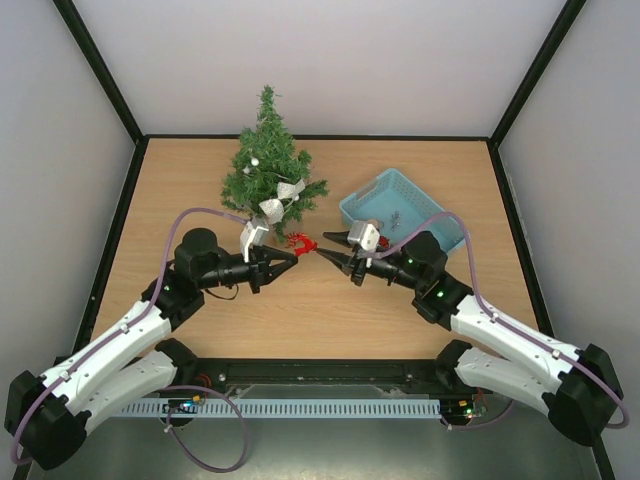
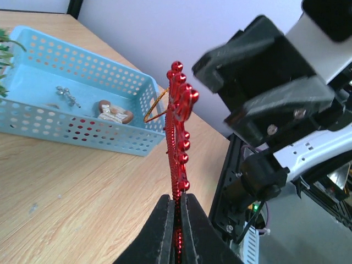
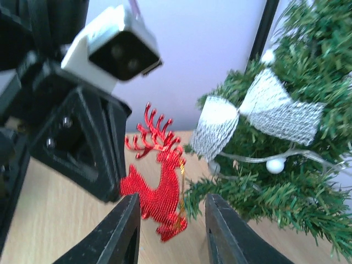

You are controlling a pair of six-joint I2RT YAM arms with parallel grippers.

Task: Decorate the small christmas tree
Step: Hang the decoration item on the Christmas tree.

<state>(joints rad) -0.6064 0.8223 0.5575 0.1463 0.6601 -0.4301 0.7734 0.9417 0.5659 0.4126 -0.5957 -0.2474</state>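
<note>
the left gripper (image 1: 290,256) is clenched on the rear end of a red glitter reindeer (image 1: 301,243), holding it upright and edge-on above the table (image 1: 330,305). held that way, the antlers and the thin gold thread loop (image 2: 154,106) at its back stick up free, which looks like the point of it: the part that hooks onto a branch is left open for the other arm.

the right gripper (image 3: 172,220) faces it from the other side with its jaws parted and nothing in them. from its own camera the reindeer's feet sit low in the gap between the two fingers, but i cannot tell whether either finger touches it. i take this for a hand-over between the arms, or a fresh grip being lined up.

the small christmas tree (image 1: 270,170) stands at the back of the table, left of centre, just behind the left gripper and near the reindeer, which hangs in front of its lowest branches without touching them. a silver mesh bow (image 3: 264,113), small white balls and a ribbon already hang on it.

the blue basket (image 1: 350,207) sits to the right of the tree, behind the right arm, with a couple more ornaments lying inside.

the reindeer has yet to go up to a branch, so i'd say the job is partway done.
</note>
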